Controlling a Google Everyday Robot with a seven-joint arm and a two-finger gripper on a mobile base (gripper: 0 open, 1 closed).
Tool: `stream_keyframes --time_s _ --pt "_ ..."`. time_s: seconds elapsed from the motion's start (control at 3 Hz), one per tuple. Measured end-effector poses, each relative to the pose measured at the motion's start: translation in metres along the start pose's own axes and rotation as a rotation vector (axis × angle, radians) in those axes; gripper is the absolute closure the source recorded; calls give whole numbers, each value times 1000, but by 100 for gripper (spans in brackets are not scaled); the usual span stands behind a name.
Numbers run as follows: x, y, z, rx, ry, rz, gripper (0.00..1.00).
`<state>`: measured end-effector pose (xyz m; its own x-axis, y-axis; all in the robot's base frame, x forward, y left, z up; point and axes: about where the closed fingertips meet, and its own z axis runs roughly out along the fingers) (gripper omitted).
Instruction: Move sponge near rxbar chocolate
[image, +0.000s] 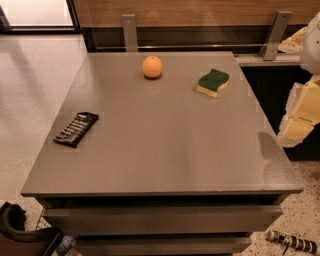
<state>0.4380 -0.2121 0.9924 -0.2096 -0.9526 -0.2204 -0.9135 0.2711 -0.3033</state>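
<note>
1. A grey bench (165, 150) stood on a pale speckled floor (35, 85), with a wood wall (190, 12) behind.
2. The sponge (213, 82) lay green side up, right of the orange (152, 66) and slightly nearer.
3. The gripper (301, 115) hung farther right of the orange, past the bench edge, well apart from the sponge; whether it was open I cannot tell.
4. The bar (76, 128) lay well left of the orange, nearer.
5. Count: one sponge, one bar, one orange.

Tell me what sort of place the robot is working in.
Likely an office break area: a grey counter with drawers, speckled hard floor, wood-panelled wall. Sponge, rxbar chocolate and an orange sit on it; the gripper hangs beside its right edge.
</note>
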Motion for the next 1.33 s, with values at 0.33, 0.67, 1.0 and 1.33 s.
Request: stream_keyframes --time_s 0.33,0.67,1.0,1.33 --pt "0 0 0 0 0 0 0" --pt "6 -29 -4 72 -49 64 0" --pt "12 -81 3 185 -173 187 0" --pt "12 -111 32 225 -316 253 0"
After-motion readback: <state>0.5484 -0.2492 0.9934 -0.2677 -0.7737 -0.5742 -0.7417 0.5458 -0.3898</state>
